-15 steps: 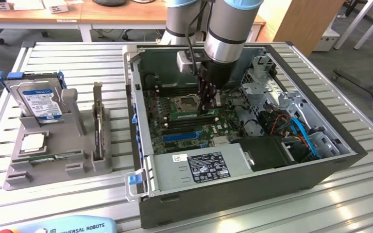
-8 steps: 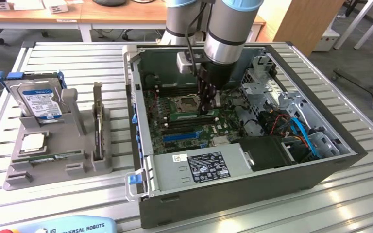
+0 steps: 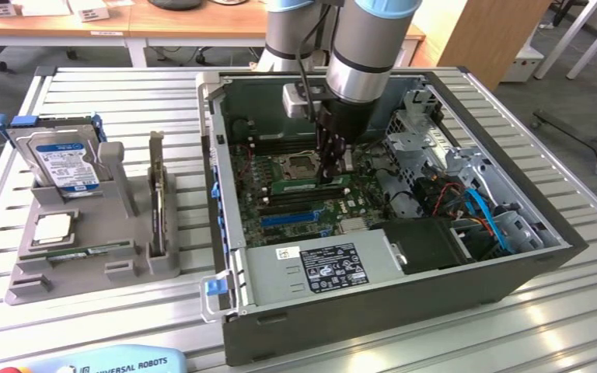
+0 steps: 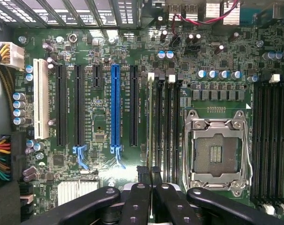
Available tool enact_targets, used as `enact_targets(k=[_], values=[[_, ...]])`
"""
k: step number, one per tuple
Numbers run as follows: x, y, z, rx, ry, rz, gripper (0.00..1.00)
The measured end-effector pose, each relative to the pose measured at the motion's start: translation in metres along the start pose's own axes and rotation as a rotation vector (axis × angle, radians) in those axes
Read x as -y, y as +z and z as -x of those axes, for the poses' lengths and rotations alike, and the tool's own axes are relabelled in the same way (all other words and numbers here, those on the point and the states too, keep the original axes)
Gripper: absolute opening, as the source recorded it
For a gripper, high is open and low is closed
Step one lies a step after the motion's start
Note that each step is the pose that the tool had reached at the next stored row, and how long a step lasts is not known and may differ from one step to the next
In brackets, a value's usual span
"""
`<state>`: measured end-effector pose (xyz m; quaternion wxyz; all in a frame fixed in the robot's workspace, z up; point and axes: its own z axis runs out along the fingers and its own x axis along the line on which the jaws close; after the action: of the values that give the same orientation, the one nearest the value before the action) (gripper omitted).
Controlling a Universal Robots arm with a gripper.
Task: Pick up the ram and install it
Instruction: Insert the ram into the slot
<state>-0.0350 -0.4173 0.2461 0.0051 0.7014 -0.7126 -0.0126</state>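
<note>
— Where is the ram (image 4: 151, 123) sitting?
— Edge-up on the motherboard (image 4: 100, 117), stretching toward nine o'clock from the gripper (image 4: 149, 174) in the exterior view.
— And the fingers (image 4: 138, 201)?
— They are resting closed over its near end.

End effector (image 3: 329, 176) low over motherboard (image 3: 277, 208), beside socket (image 3: 298, 165).

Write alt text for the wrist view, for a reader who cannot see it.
The fingers are shut on the ram, seen edge-on, lined up with the black memory slots of the green motherboard. An empty processor socket sits beside them.
</note>
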Motion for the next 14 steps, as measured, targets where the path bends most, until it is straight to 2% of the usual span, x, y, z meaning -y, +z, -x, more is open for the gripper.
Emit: enact_targets(k=[14], values=[[0.0,0.0022,0.0012,-0.0002,0.0,-0.0006,0.11]])
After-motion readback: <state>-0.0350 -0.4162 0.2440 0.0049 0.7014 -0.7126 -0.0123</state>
